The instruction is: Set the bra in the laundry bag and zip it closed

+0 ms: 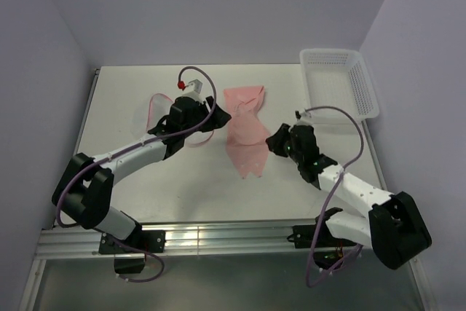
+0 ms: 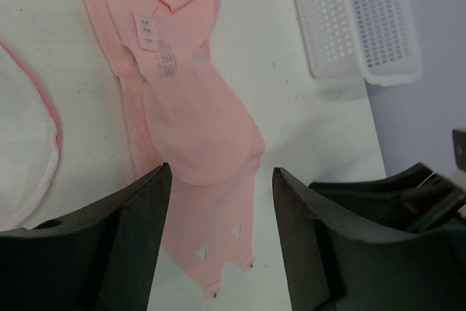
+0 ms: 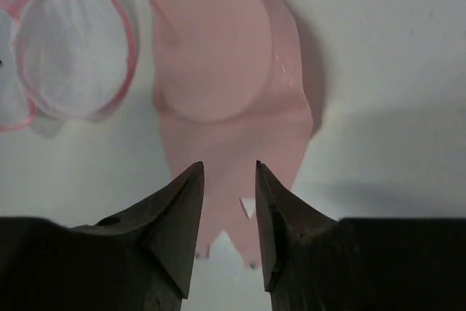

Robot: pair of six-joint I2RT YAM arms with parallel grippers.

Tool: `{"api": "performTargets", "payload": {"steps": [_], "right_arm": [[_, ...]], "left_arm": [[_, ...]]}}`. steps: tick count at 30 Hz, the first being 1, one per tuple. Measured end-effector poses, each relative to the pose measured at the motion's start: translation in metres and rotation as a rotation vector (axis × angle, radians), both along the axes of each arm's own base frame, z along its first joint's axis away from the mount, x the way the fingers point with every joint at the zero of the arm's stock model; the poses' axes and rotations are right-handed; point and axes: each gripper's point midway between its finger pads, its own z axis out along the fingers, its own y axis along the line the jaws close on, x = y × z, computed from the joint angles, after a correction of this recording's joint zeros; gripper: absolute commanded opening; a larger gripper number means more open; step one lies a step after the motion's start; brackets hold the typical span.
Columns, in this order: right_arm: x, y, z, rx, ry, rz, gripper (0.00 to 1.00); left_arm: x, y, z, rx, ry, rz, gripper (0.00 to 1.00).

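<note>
The light-pink bra [image 1: 244, 132] lies folded and bunched up in the middle of the table. It also shows in the left wrist view [image 2: 182, 107] and the right wrist view [image 3: 218, 71]. The round mesh laundry bag [image 1: 162, 114] with its pink rim lies left of the bra, partly hidden under my left arm. It lies open in the right wrist view [image 3: 76, 49]. My left gripper [image 1: 218, 116] is open and empty just left of the bra, near its middle. My right gripper [image 1: 275, 141] is open and empty at the bra's right edge, its jaws over the strap end [image 3: 229, 169].
A white plastic lattice basket [image 1: 341, 81] stands at the back right corner and shows in the left wrist view [image 2: 357, 12]. The table's right edge runs just past it. Purple walls enclose the table. My right arm [image 2: 408, 191] shows at the lower right of the left wrist view.
</note>
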Motion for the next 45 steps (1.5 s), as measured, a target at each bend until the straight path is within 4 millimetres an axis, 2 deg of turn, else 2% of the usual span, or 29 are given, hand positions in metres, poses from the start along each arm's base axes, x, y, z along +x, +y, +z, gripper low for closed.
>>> {"api": "performTargets", "payload": {"steps": [4, 7, 10, 14, 16, 18, 20, 23, 25, 28, 32, 37, 39, 40, 42, 44, 45], "right_arm": [[-0.042, 0.004, -0.036, 0.066, 0.087, 0.039, 0.59], [-0.060, 0.011, -0.047, 0.086, 0.116, 0.074, 0.66], [-0.070, 0.017, -0.052, 0.095, 0.123, 0.101, 0.65], [-0.075, 0.019, -0.062, 0.062, 0.140, 0.112, 0.56], [-0.077, 0.019, -0.068, 0.035, 0.151, 0.113, 0.53], [-0.078, 0.019, -0.073, 0.015, 0.161, 0.114, 0.52], [-0.080, 0.019, -0.075, -0.005, 0.168, 0.118, 0.53], [-0.079, 0.021, -0.074, -0.033, 0.163, 0.129, 0.63], [-0.078, 0.025, -0.073, -0.059, 0.166, 0.144, 0.63], [-0.075, 0.031, -0.077, -0.098, 0.189, 0.165, 0.59], [-0.072, 0.035, -0.084, -0.172, 0.220, 0.175, 0.52], [-0.071, 0.037, -0.097, -0.259, 0.270, 0.186, 0.48], [-0.071, 0.039, -0.098, -0.286, 0.272, 0.189, 0.51], [-0.072, 0.041, -0.098, -0.299, 0.271, 0.193, 0.56], [-0.078, 0.043, -0.099, -0.331, 0.270, 0.207, 0.58], [-0.081, 0.043, -0.100, -0.354, 0.265, 0.215, 0.53], [-0.081, 0.042, -0.100, -0.363, 0.263, 0.219, 0.37]], "left_arm": [[0.002, -0.002, -0.009, 0.017, 0.011, -0.002, 0.59], [0.000, -0.005, -0.009, 0.027, 0.003, -0.007, 0.59], [-0.005, -0.010, -0.012, 0.043, -0.004, -0.016, 0.59], [-0.009, -0.014, -0.017, 0.084, -0.024, -0.017, 0.59], [-0.004, -0.015, -0.020, 0.110, -0.033, -0.010, 0.60], [0.009, -0.021, -0.025, 0.144, -0.043, -0.005, 0.61], [0.031, -0.031, -0.031, 0.187, -0.053, 0.003, 0.61], [0.065, -0.045, -0.042, 0.240, -0.055, 0.013, 0.61], [0.087, -0.050, -0.052, 0.261, -0.050, 0.020, 0.61], [0.111, -0.042, -0.073, 0.303, -0.009, 0.048, 0.61], [0.127, -0.026, -0.091, 0.348, 0.031, 0.071, 0.61], [0.126, -0.022, -0.093, 0.350, 0.035, 0.072, 0.62], [0.115, -0.018, -0.098, 0.358, 0.047, 0.066, 0.64], [0.109, -0.014, -0.100, 0.365, 0.055, 0.064, 0.68], [0.100, -0.009, -0.102, 0.376, 0.067, 0.062, 0.73], [0.099, -0.008, -0.098, 0.375, 0.061, 0.060, 0.74], [0.100, -0.009, -0.096, 0.371, 0.055, 0.061, 0.73]]}}
